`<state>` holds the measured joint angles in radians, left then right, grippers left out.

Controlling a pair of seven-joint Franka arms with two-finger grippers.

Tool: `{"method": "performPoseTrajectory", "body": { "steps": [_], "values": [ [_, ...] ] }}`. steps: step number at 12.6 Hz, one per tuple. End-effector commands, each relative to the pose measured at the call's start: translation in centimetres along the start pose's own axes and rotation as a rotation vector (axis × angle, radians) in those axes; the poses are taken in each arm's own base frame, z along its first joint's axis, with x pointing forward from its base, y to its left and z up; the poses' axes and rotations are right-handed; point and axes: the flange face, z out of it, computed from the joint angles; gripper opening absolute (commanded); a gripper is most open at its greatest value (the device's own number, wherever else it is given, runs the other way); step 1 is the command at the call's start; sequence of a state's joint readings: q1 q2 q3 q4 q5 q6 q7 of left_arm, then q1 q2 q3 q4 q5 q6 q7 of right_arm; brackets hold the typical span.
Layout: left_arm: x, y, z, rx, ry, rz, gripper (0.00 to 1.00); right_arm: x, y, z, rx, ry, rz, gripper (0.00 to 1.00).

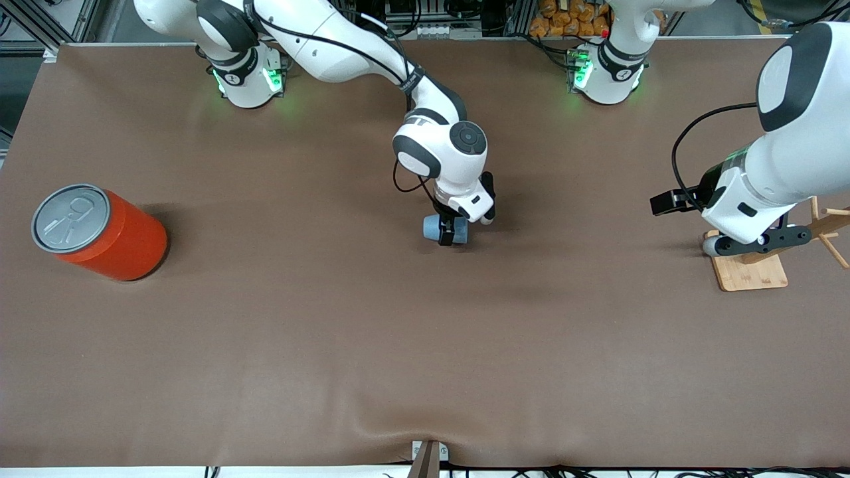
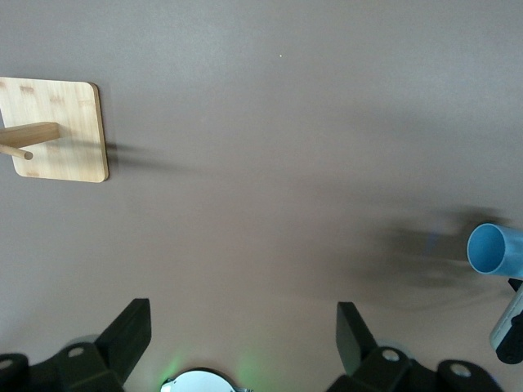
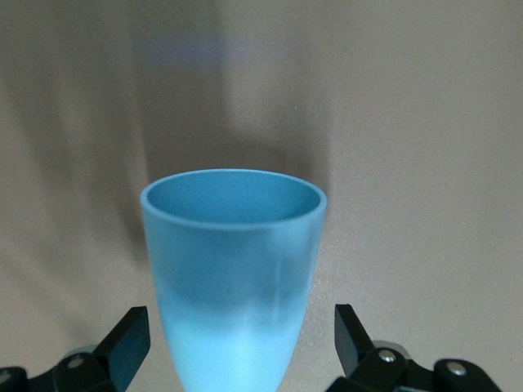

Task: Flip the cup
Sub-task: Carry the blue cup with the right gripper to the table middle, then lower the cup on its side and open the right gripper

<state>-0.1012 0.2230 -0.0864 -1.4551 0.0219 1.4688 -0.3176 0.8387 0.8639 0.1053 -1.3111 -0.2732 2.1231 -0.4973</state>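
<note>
Right gripper (image 1: 453, 234), jaws apart around the cup (image 1: 435, 228), sits mid-frame just above the brown table (image 1: 332, 332); left gripper (image 1: 757, 247) waits open over a wooden stand (image 1: 750, 272). Orange can (image 1: 99, 232) stands at frame-left.

Table (image 1: 425, 345): brown covering over the whole top, with a slight ripple at the edge nearest the front camera.
Orange can (image 1: 99, 232): on the table toward the right arm's end, upright, grey pull-tab lid showing.
Wooden stand (image 1: 750, 269): on the table toward the left arm's end; flat square base with pegs on an upright post.
Cup (image 1: 439, 228): light blue, at mid-table; it rests on the table.
</note>
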Motion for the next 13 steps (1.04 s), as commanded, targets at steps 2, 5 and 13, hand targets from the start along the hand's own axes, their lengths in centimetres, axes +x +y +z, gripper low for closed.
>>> {"method": "performPoseTrajectory", "body": {
  "steps": [2,5,13],
  "values": [
    [-0.2,-0.1,-0.2,-0.013,-0.003,-0.019,1.00,-0.1,0.4,-1.0,-0.001,-0.029,0.017,1.00],
    [-0.2,-0.1,-0.2,-0.013,-0.003,-0.017,1.00,-0.8,0.3,-3.6,0.014,-0.061,0.017,1.00],
    [1.0,1.3,2.0,-0.005,-0.025,-0.007,1.00,-8.6,7.1,-16.7,0.071,-0.029,0.203,1.00]
  ]
}}
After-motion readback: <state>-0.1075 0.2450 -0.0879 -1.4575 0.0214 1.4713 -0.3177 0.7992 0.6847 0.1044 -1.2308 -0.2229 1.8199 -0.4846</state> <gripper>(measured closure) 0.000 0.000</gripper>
